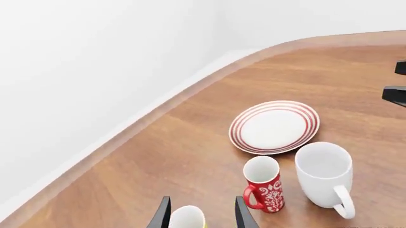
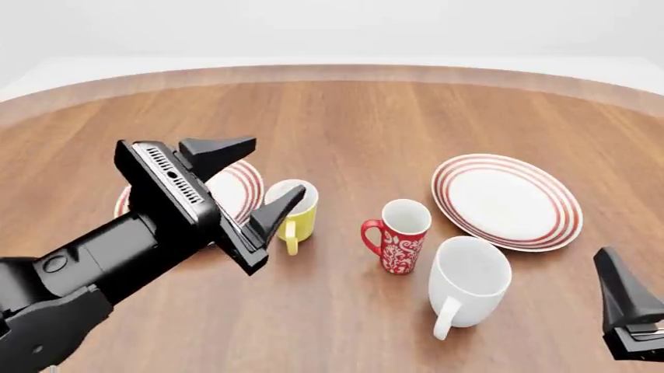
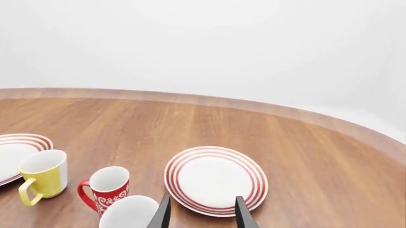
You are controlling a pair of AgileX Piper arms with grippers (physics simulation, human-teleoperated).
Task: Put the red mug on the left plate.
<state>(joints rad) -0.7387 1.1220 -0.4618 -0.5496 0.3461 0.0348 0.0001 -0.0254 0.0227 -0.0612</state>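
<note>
The red mug (image 2: pixel 399 235) stands upright on the table in the middle, handle to the left, between the yellow mug (image 2: pixel 294 207) and the white mug (image 2: pixel 468 284). It also shows in the left wrist view (image 1: pixel 265 183) and the right wrist view (image 3: pixel 106 188). The left plate (image 2: pixel 238 191) lies left of the yellow mug, largely hidden by my left gripper (image 2: pixel 276 170), which hovers open and empty above it. My right gripper (image 3: pixel 201 213) is open and empty, low at the front right, apart from the mugs.
The right plate (image 2: pixel 506 200) lies right of the red mug, behind the white mug. The yellow mug touches or overlaps the left plate's right rim. The table's curved far edge (image 2: pixel 332 71) runs across the back.
</note>
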